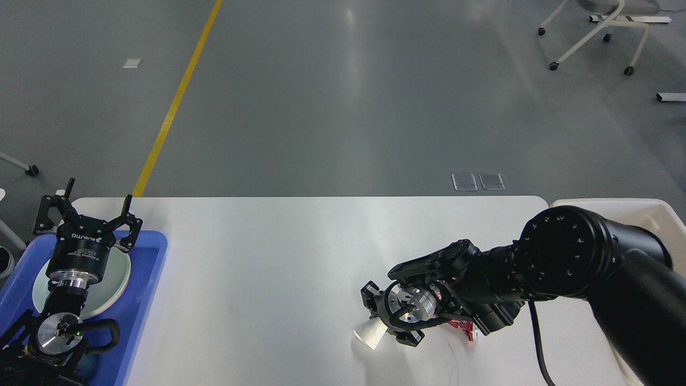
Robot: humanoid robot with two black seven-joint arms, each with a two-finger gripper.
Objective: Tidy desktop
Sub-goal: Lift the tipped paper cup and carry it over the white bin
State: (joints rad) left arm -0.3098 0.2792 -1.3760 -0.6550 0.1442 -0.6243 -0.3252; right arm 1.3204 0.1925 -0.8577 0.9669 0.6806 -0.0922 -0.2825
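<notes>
The desktop (278,257) is a wide white tabletop. On its front right part a small white cup (367,335) lies on its side, mouth toward me, its body pinched into a cone. My right gripper (385,320) is shut on the cup's closed end, one finger above and one below. My left gripper (91,210) is open and empty, pointing away from me above the blue tray (144,279) at the left edge.
A white plate (117,273) lies in the blue tray under my left wrist. A small red object (463,327) rests on the desktop just behind my right wrist. A cream bin (655,213) stands at the right edge. Beyond the table is grey floor and a wheeled chair (595,32).
</notes>
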